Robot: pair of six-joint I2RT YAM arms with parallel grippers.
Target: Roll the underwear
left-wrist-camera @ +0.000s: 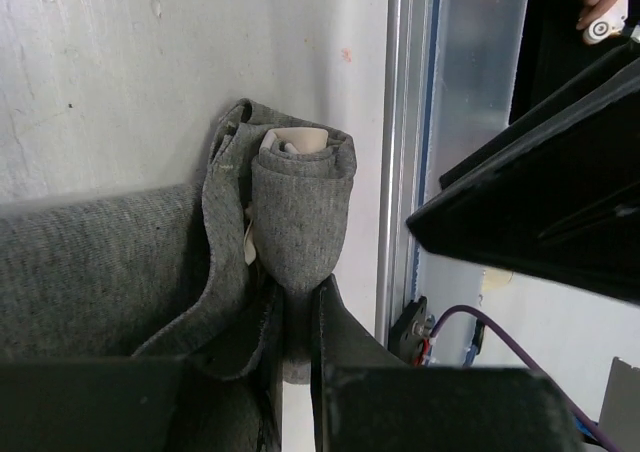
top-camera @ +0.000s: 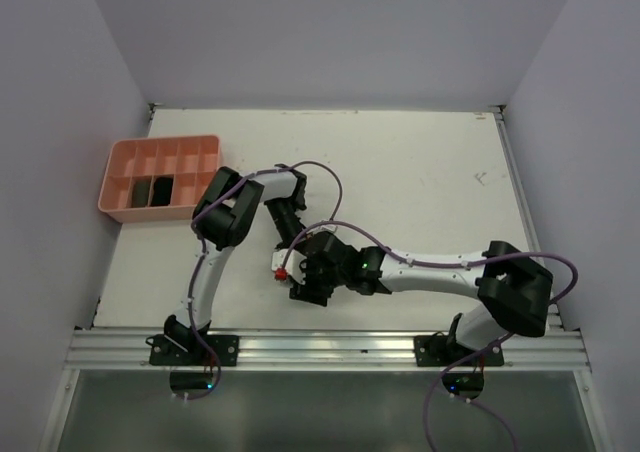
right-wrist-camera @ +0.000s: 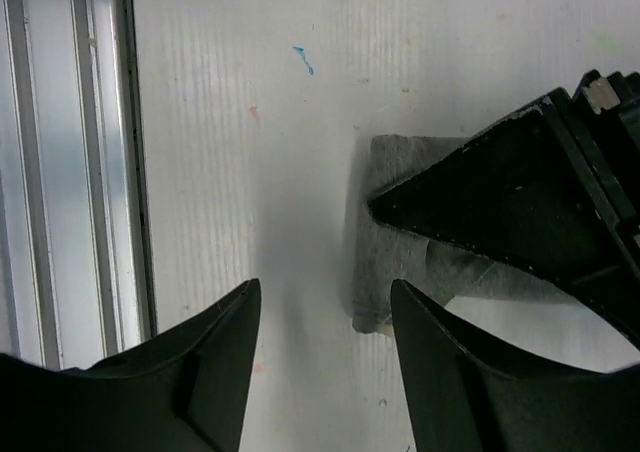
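Tray [top-camera: 160, 215] at table's [top-camera: 420, 192] far left; underwear [left-wrist-camera: 300, 207] near front rail [top-camera: 330, 347] in left gripper [left-wrist-camera: 300, 307], right gripper [right-wrist-camera: 325, 307] beside

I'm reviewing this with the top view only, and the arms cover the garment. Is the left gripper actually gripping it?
Observer: Yes. The left gripper is pinched shut on a soft grey knitted underwear roll.
Operator: Fully rolled?
Observer: No. A flat grey tail of it lies unrolled on the white table.
Operator: And the right gripper?
Observer: The right gripper is open and holds nothing, with the underwear just beside it.
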